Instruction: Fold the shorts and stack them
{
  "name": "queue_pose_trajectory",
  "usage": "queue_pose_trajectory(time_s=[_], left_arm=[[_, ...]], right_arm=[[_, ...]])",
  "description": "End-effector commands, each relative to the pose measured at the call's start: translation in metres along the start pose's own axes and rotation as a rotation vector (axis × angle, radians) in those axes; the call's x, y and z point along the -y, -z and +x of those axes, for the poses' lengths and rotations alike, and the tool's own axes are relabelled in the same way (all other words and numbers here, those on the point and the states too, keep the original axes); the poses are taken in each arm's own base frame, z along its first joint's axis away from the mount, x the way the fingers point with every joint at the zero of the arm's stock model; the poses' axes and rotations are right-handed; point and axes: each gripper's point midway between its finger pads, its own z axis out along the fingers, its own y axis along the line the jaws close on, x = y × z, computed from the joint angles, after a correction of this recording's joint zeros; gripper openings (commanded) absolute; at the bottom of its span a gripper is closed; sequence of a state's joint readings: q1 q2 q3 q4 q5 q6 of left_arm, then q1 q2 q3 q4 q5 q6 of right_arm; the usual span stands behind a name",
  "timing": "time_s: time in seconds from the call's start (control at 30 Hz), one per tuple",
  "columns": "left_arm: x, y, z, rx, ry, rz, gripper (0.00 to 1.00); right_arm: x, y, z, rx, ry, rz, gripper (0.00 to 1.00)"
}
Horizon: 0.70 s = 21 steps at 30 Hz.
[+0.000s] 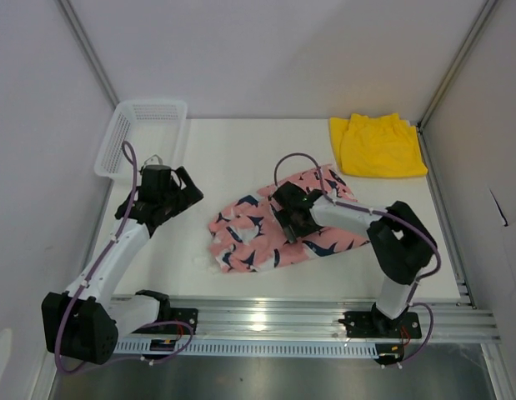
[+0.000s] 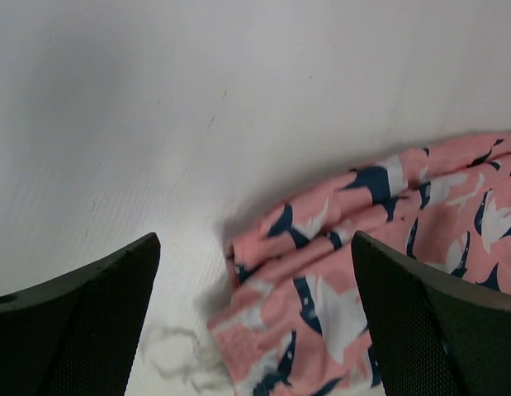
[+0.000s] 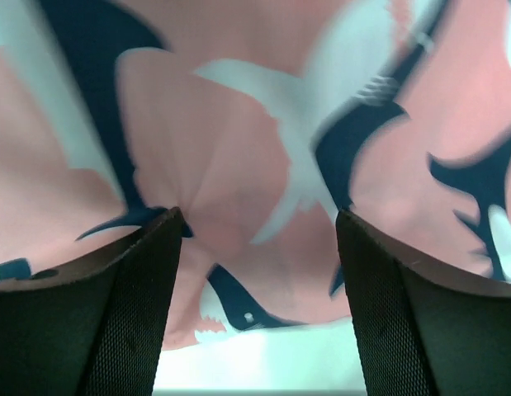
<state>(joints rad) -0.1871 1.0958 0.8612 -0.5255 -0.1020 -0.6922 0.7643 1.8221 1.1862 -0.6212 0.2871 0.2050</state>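
The pink shorts [image 1: 266,229] with a navy-and-white print lie crumpled in the middle of the table. In the right wrist view the pink shorts [image 3: 263,124] fill the frame. My right gripper [image 1: 291,218] hovers low over their middle, open [image 3: 257,272], with nothing pinched between its fingers [image 3: 98,313]. My left gripper [image 1: 181,196] stands open to the left of the pink shorts, apart from them. In its wrist view the left gripper [image 2: 255,330] points at the cloth's left edge [image 2: 321,272], where a white drawstring [image 2: 177,355] lies. The yellow shorts [image 1: 376,146] lie flat at the back right.
A white mesh basket [image 1: 141,133] stands at the back left corner of the white table [image 1: 232,158]. Grey walls close in the left, back and right sides. A metal rail [image 1: 308,321] runs along the near edge.
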Motion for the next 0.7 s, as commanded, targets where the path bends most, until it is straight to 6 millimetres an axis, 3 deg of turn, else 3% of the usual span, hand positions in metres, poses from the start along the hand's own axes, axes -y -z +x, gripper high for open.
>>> queue_pose_trajectory(time_s=[0.0, 0.07, 0.27, 0.43, 0.53, 0.67], left_arm=[[-0.002, 0.001, 0.000, 0.020, 0.010, 0.015, 0.99], [-0.001, 0.000, 0.005, 0.008, -0.002, 0.033, 0.99], [-0.012, -0.001, 0.049, -0.093, -0.033, 0.097, 0.99], [-0.016, 0.006, 0.081, -0.141, -0.044, 0.178, 0.96], [-0.010, 0.008, 0.095, -0.187, -0.035, 0.228, 0.95], [-0.021, -0.005, 0.111, -0.219, -0.029, 0.203, 0.93]], right_arm=[[0.027, 0.029, 0.012, 0.046, -0.051, 0.044, 0.77], [0.023, 0.053, 0.005, 0.124, -0.078, 0.003, 0.78], [-0.009, 0.117, -0.027, 0.367, -0.107, -0.148, 0.82], [-0.077, 0.155, -0.032, 0.495, 0.004, -0.317, 0.83], [-0.104, 0.159, -0.033, 0.517, 0.060, -0.319, 0.83], [-0.155, 0.160, -0.024, 0.527, 0.157, -0.333, 0.82]])
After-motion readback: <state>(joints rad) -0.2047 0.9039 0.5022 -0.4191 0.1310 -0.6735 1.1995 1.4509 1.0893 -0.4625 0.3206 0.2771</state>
